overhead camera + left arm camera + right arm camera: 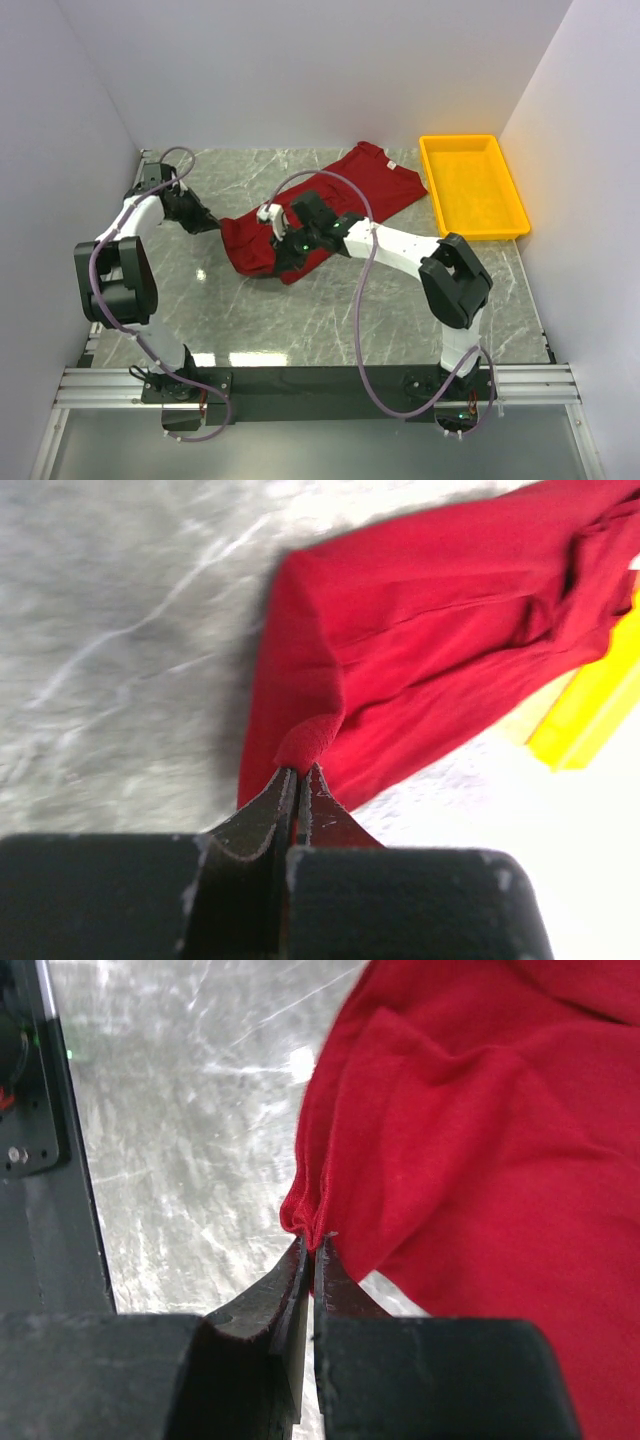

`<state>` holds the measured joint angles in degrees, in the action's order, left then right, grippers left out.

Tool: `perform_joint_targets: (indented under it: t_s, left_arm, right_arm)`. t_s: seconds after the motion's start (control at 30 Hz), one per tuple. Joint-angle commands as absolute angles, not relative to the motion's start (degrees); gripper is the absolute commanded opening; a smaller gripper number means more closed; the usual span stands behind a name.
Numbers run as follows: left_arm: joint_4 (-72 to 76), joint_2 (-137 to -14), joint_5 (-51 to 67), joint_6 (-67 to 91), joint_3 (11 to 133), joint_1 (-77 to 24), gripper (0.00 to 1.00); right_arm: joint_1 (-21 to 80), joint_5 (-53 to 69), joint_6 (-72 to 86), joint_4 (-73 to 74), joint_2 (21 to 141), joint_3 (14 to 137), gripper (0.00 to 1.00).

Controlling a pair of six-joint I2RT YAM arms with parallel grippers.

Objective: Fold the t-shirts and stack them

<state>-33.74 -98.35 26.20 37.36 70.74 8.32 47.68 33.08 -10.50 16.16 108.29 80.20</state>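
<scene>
One dark red t-shirt lies stretched across the marble table, its collar end near the yellow tray and its other end bunched and lifted at the left. My left gripper is shut on a pinch of that end's edge; the left wrist view has red cloth squeezed between the tips of my left gripper. My right gripper is shut on the lower corner of the same end, and the right wrist view shows the folded hem clamped in the tips of my right gripper.
A yellow plastic tray sits at the back right, next to the shirt's collar end. White walls close in the table on the left, back and right. Cables loop over both arms.
</scene>
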Motion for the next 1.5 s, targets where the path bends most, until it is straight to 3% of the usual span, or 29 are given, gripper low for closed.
perform_joint_targets:
  t_s: [0.0,0.73,1.47]
  left_arm:
    - [-32.96,-99.05,27.86,41.92,75.49,6.42,0.01]
    - [-31.99,-110.65,28.74,51.50,94.47,1.76,0.01]
    - [-25.31,-121.90,27.33,61.43,101.34,-3.78,0.01]
  right_arm:
    - [45.53,34.80,-7.04,11.96,104.24,79.28,0.00]
    - [36.57,40.34,6.15,2.29,102.39,72.87,0.00]
    - [26.64,37.71,14.85,-1.40,105.03,69.44,0.00]
